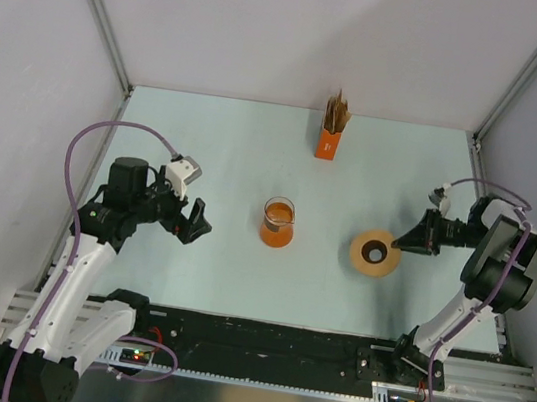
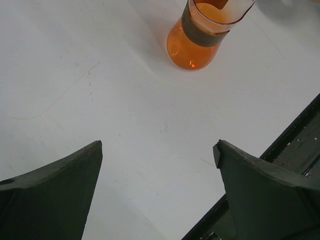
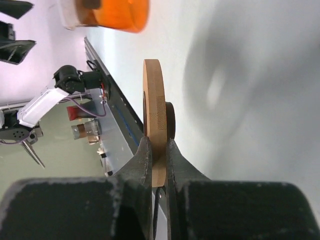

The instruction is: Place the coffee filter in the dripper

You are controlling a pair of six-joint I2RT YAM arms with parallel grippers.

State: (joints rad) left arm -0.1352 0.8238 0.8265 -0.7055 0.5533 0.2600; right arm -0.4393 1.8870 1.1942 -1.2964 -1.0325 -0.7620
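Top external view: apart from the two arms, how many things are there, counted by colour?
Orange: 2, the glass beaker and the small box.
Tan or brown: 2, the round disc and the bunch of papers standing in the box.
Total: 4.
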